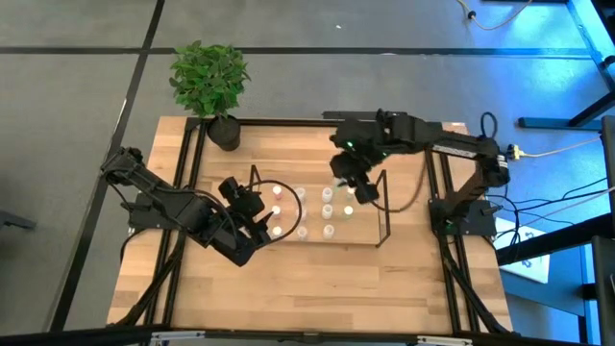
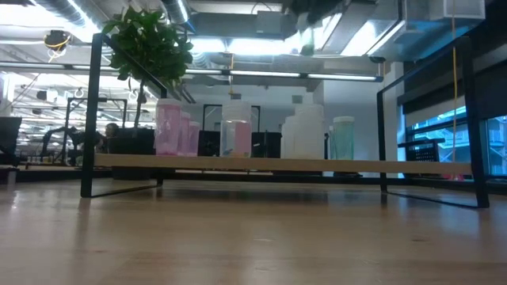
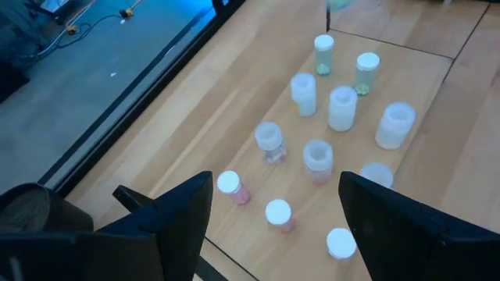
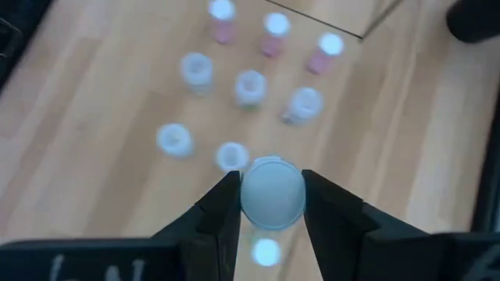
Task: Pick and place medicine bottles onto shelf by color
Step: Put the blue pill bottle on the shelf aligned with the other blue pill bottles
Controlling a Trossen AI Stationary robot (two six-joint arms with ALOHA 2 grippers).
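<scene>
Eleven medicine bottles [image 3: 342, 107] stand on one shelf [image 1: 384, 207], beside one potted plant [image 1: 210, 82].

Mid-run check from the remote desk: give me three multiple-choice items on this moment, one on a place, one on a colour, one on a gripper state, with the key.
1. Where is the potted plant?
A. at a back corner of the table, on the left arm's side
B. on the shelf
C. beside the right arm's base

2. What tint are the bottles nearest the left gripper in its wrist view?
A. green
B. pink
C. orange

3. What is the right gripper doing?
A. hanging open and empty
B. shut on a bottle
C. gripping the shelf rod

Key: 1 A, high view shows it there. 2 B, their bodies show pink. 3 B, the fingers clamp a pale bottle from both sides.
</scene>
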